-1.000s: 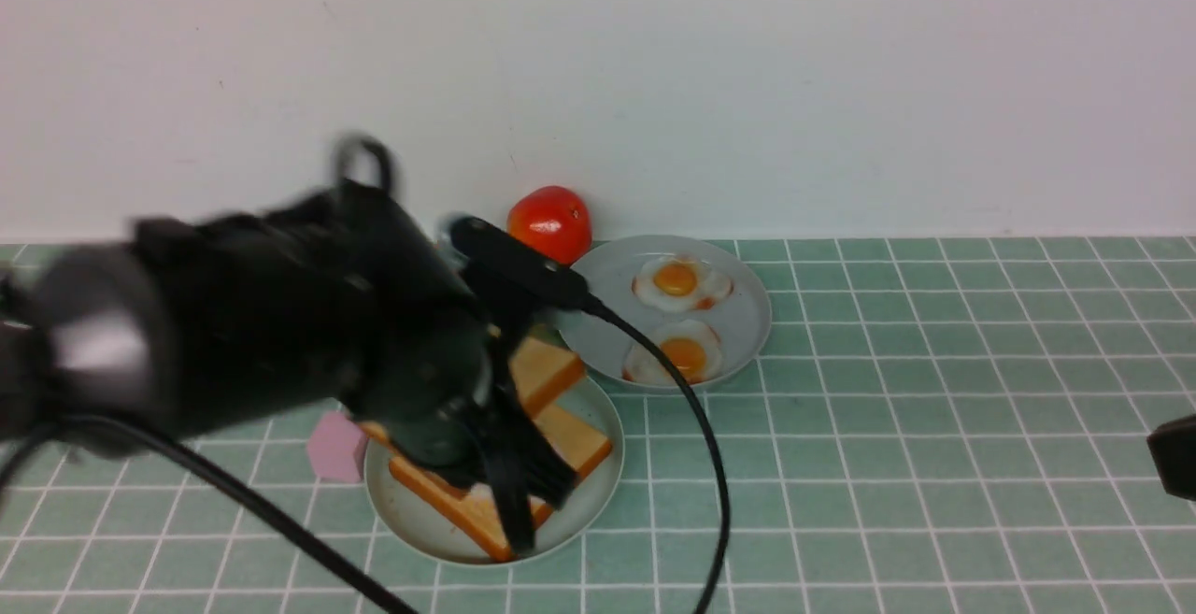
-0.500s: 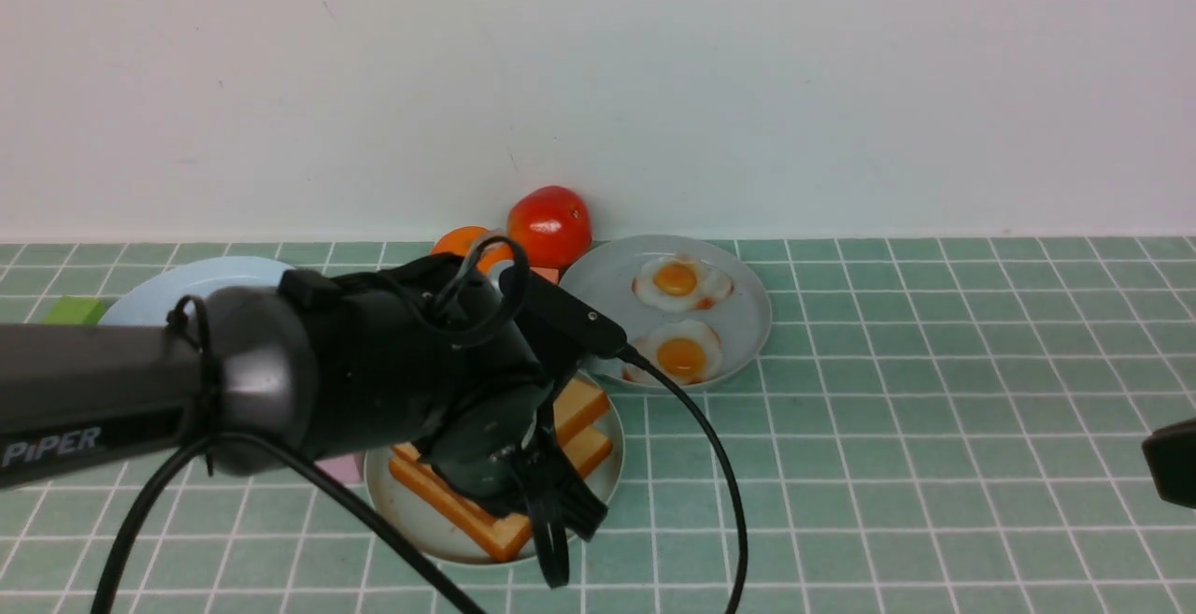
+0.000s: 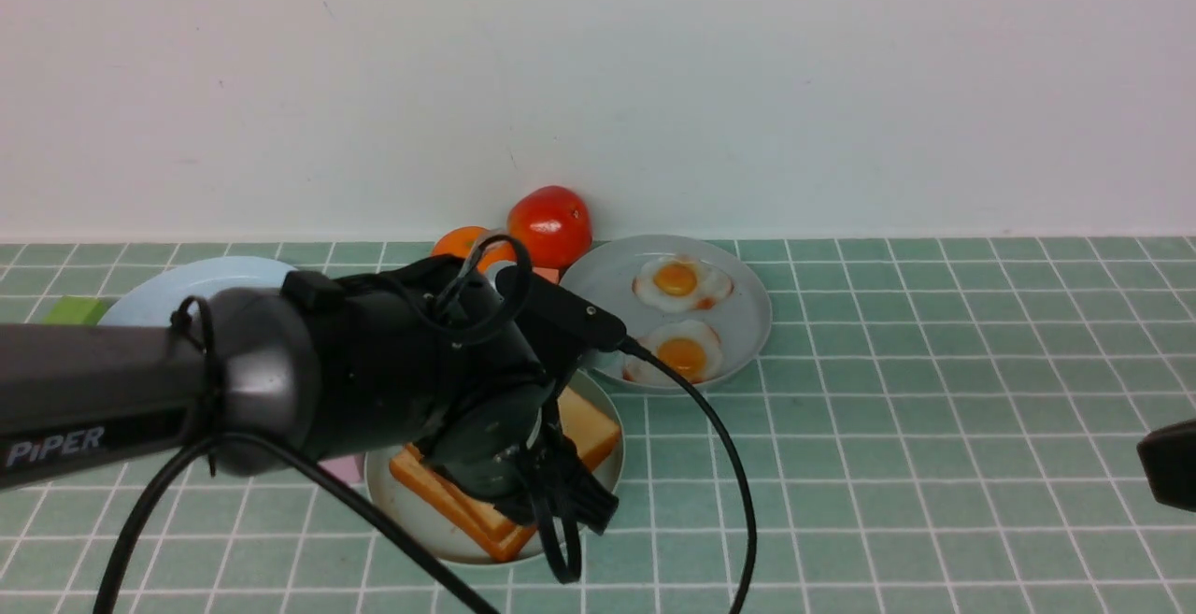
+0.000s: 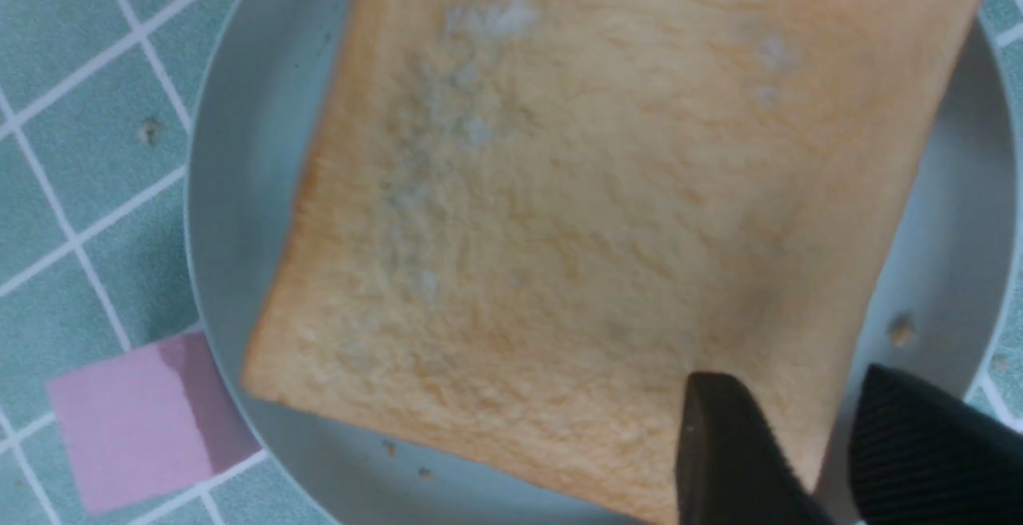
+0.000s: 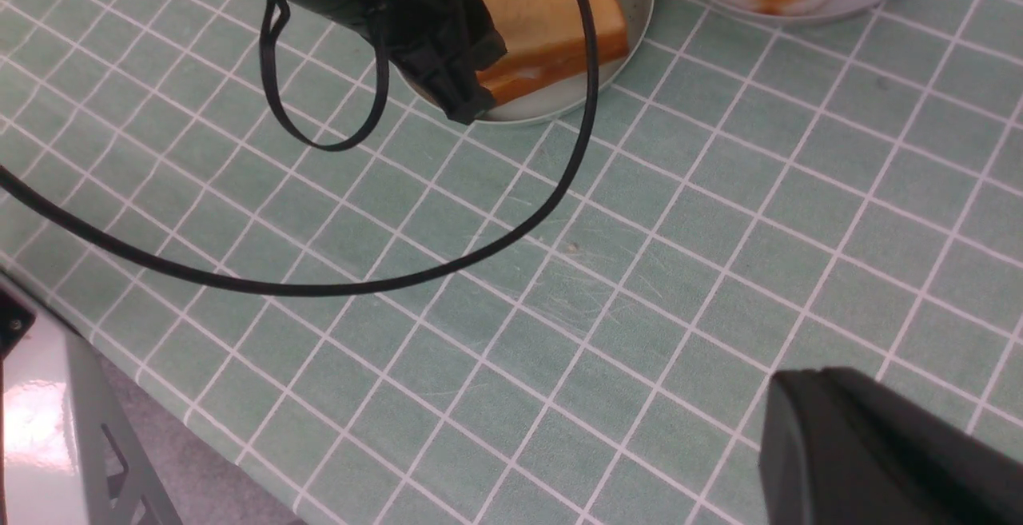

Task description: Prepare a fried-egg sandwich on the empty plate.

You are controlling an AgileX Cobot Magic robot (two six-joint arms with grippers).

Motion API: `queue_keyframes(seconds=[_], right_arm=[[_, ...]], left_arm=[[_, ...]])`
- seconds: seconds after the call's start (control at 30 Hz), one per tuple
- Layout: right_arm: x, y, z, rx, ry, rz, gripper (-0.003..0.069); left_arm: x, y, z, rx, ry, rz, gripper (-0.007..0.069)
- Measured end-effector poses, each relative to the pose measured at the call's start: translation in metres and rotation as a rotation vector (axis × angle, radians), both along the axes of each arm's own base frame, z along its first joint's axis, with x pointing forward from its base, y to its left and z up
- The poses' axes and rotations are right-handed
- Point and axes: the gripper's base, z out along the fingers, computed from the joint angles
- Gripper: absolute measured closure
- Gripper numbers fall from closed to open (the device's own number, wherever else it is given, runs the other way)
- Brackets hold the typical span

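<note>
The pale grey plate (image 3: 411,528) (image 4: 232,189) (image 5: 559,105) holds two golden toast slices, stacked. The top toast slice (image 3: 587,427) (image 4: 599,189) (image 5: 543,5) lies flat on the lower one. In the right wrist view a thin pale layer shows between them. My left gripper (image 3: 561,502) (image 4: 791,389) (image 5: 475,81) hovers at the near corner of the stack. Its jaws are open, one finger over the toast and the other over the plate's rim. My right gripper (image 3: 1168,469) (image 5: 807,385) is shut and empty, raised at the right edge, far from the plates.
A grey plate (image 3: 747,310) behind holds two fried eggs (image 3: 677,282). A tomato (image 3: 551,221) and an orange (image 3: 460,242) sit by the wall. At the left are a pale blue plate (image 3: 187,279), a pink block (image 4: 128,421) and a green block (image 3: 70,310). My left arm's cable (image 5: 360,285) loops over the tiles.
The top toast slice went from tilted in the left gripper's grip to lying flat on the stack. The left gripper's jaws opened. The right arm stayed put.
</note>
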Motion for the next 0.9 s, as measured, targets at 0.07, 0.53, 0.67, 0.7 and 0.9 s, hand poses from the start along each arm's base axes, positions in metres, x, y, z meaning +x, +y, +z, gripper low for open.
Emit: queue_keyframes(seconds=[0.07, 0.53, 0.67, 0.7, 0.9], right_arm=[[0.0, 0.0, 0.0, 0.002, 0.001, 0.001, 0.0634], [-0.006, -0.004, 0.001, -0.021, -0.011, -0.001, 0.0627], [-0.021, -0.014, 0.002, -0.028, -0.058, -0.033, 0.0627], [-0.024, -0.016, 0.001, -0.024, -0.062, -0.041, 0.0627], [-0.06, -0.041, -0.027, -0.006, -0.087, -0.189, 0.0638]], left_arm=[[0.0, 0.0, 0.0, -0.005, 0.002, 0.003, 0.0323], [-0.06, 0.043, 0.131, -0.398, -0.254, 0.031, 0.0594], [-0.113, 0.084, 0.16, -0.589, -0.431, -0.019, 0.0638], [-0.118, 0.089, 0.156, -0.598, -0.439, -0.023, 0.0638], [-0.194, 0.148, 0.125, -0.832, -0.669, -0.114, 0.0638]])
